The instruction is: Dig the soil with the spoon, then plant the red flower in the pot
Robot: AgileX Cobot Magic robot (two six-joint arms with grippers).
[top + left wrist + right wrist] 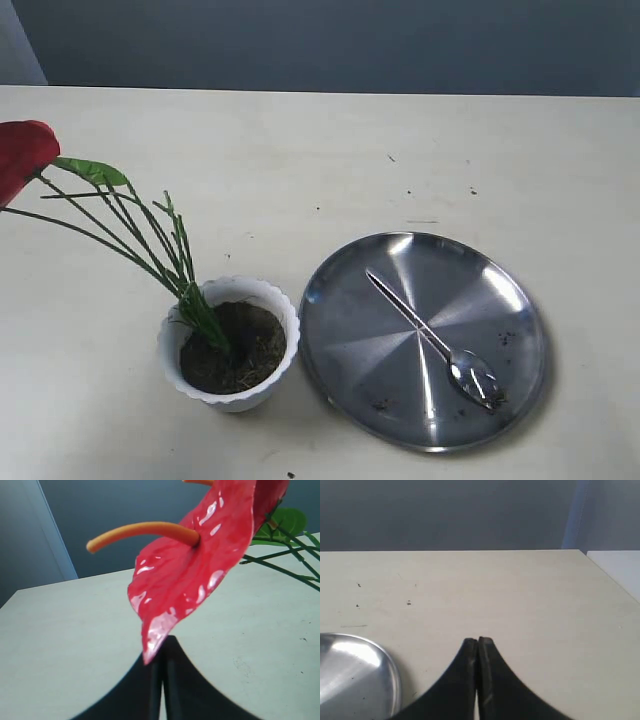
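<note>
The red flower (22, 150) stands planted in the small white pot (285, 310). Its thin green stems (140, 235) lean up to the left out of the dark soil (235, 350). The spoon (430, 335) lies on the steel plate (500, 290), bowl toward the front. Neither gripper shows in the exterior view. In the left wrist view the glossy red bloom (200, 570) hangs close over my left gripper (162, 647), which is shut with nothing between its fingers. My right gripper (478, 641) is shut and holds nothing, above bare table beside the plate's rim (355, 675).
The steel plate sits right of the pot, with crumbs of soil on it. Small specks of soil dot the pale table (300, 170) behind it. A green leaf (287, 522) sits behind the bloom. The table's far edge meets a dark wall.
</note>
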